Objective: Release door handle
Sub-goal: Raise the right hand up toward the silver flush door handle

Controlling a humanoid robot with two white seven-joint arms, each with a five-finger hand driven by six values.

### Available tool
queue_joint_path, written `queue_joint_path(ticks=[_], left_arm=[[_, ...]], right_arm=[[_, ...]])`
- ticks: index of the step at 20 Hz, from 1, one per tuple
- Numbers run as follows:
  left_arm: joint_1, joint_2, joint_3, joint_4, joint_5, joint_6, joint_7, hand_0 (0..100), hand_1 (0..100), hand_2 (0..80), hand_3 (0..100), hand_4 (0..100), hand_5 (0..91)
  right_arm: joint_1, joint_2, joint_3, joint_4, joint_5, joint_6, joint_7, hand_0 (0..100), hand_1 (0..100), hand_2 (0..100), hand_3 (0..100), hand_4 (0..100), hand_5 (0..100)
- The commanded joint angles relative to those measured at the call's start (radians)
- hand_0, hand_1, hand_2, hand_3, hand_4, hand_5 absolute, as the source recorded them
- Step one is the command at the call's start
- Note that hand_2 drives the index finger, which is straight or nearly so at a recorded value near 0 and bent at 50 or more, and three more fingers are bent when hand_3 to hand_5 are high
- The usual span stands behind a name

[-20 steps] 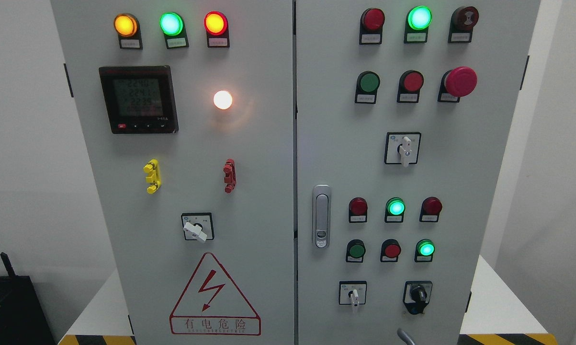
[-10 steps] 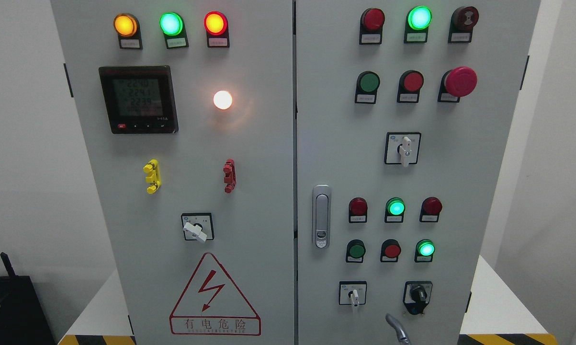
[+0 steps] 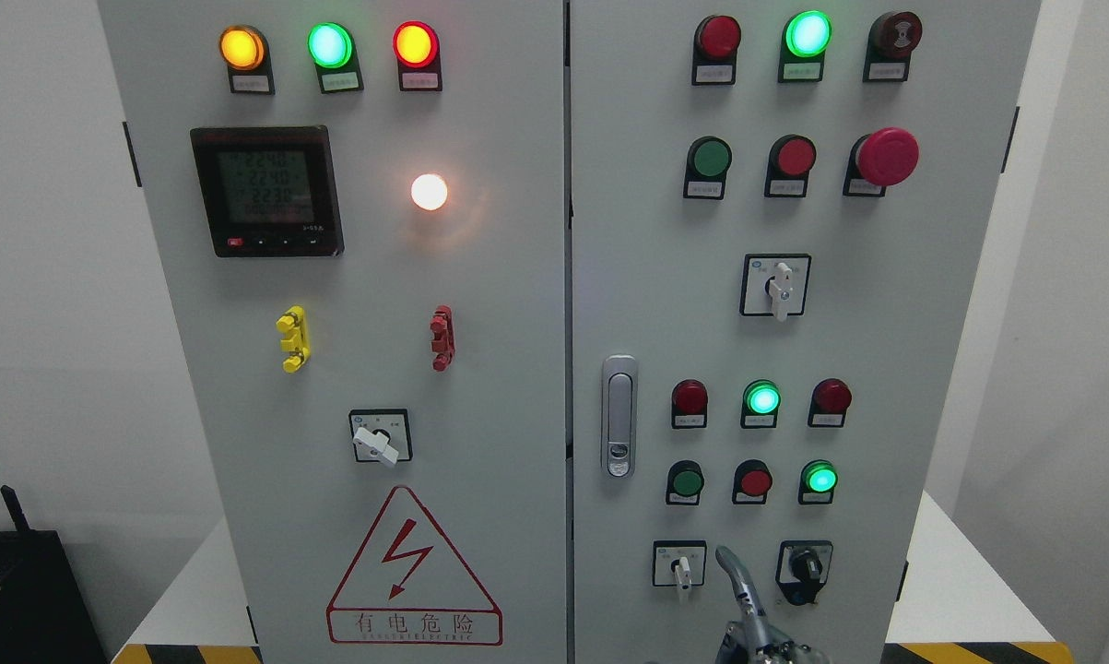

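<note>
You see the handle (image 3: pixel 619 416) standing upright in its recess on the right door (image 3: pixel 748 332), just beside the seam between the two doors, and nothing is touching it. Both doors look closed and flush, so as far as the view shows, the handle is still shut; the release itself appears still to come.

The only hand in view is the right hand (image 3: pixel 759 627), coming up at the bottom edge right of the middle. One finger (image 3: pixel 734 576) points upward between the two lowest switches (image 3: pixel 679 564) on the right door, well below the handle and apart from it. The rest of the hand is cut off by the frame edge, so you cannot tell whether its fingers are spread or curled; it holds nothing that you can see. The left hand is out of view.

What is left, by my judgement, is to bring the right hand to the handle and release it, keeping that raised finger off the nearby switches and the lit buttons (image 3: pixel 761 398) above them, since a brush there could flip a control on a live panel.
</note>
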Motion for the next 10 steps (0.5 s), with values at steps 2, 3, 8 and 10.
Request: queue_joint_path(ticks=[2,3,8,10], left_arm=[[-0.001,0.000,0.011,0.017,0.000,0.001,0.001,12,39,0.0,0,0,0.0],[-0.001,0.000,0.011,0.017,0.000,0.001,0.001,12,39,0.0,0,0,0.0],[-0.001,0.000,0.011,0.017,0.000,-0.001,0.001,12,39,0.0,0,0,0.0],[0.001,0.000,0.011,0.017,0.000,-0.001,0.001,12,39,0.0,0,0,0.0]], right_arm=[[-0.084,0.007,0.044,0.104,0.154,0.005,0.001,28,24,0,100,92,97],[-0.104,0.008,0.050,0.118,0.157,0.005,0.001,29,23,0,100,92,97],[-0.174,0.013,0.060,0.168,0.220,0.018,0.007,33,22,0,100,92,97],[-0.185,0.013,0.076,0.202,0.224,0.023,0.012,35,22,0,100,92,97]])
